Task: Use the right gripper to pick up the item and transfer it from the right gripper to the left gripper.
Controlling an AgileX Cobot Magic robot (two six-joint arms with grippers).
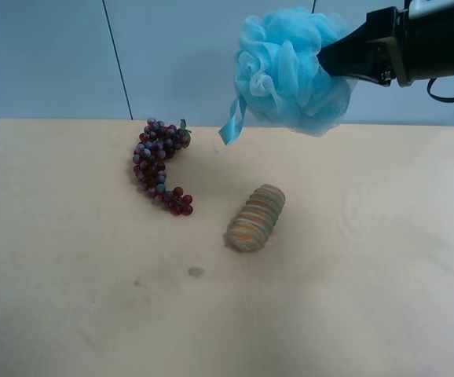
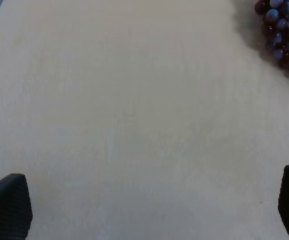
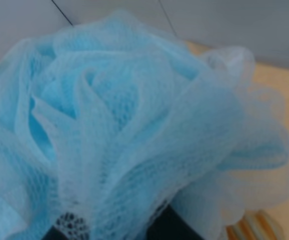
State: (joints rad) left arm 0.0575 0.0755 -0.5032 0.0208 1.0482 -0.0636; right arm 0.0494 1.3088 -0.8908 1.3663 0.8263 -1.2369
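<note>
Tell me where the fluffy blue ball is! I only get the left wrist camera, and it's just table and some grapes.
Observer: The bath pouf is up in the air, clamped in the right gripper, clear of the table.
Operator: Is anything else down there?
Observer: Yes, a striped tan-orange roll lies near the grape bunch, not touching it.
Operator: Does the ball have a string?
Observer: A blue ribbon loop hangs from its side, touching nothing.
</note>
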